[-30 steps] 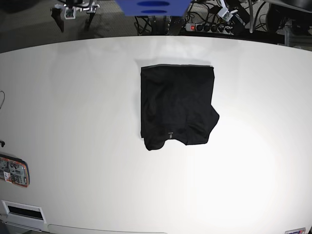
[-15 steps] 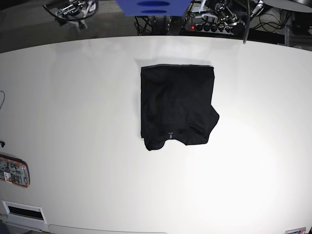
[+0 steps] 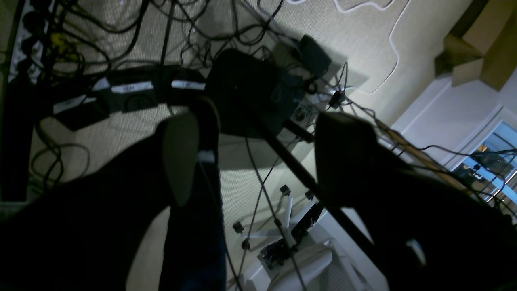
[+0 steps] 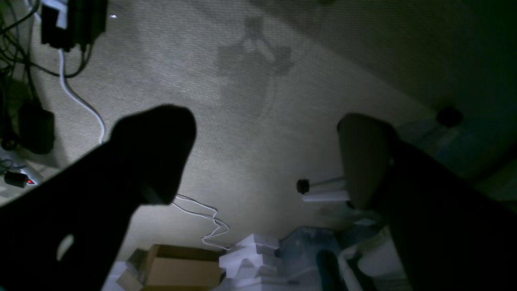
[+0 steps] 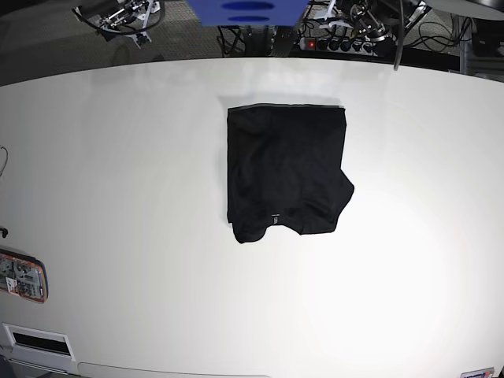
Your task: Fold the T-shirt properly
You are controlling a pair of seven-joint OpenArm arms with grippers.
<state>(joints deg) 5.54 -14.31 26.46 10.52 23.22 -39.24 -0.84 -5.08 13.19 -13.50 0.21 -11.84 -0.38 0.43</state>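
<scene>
Since the black T-shirt (image 5: 285, 172) on the white bench (image 5: 118, 197) looks limp and light, pinch a hem corner; left claw (image 3: 258, 157) is partly open and right claw (image 4: 266, 157) gapes wide, both holding nothing.

Bare table (image 5: 118, 173) all round the folded T-shirt (image 5: 285, 169) — nothing blocks any approach.

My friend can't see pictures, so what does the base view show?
A black T-shirt, folded into a rough rectangle with uneven lower corners, lies on a big white table. Both robot arms are pulled back beyond the far edge, among cables and a power strip.
</scene>
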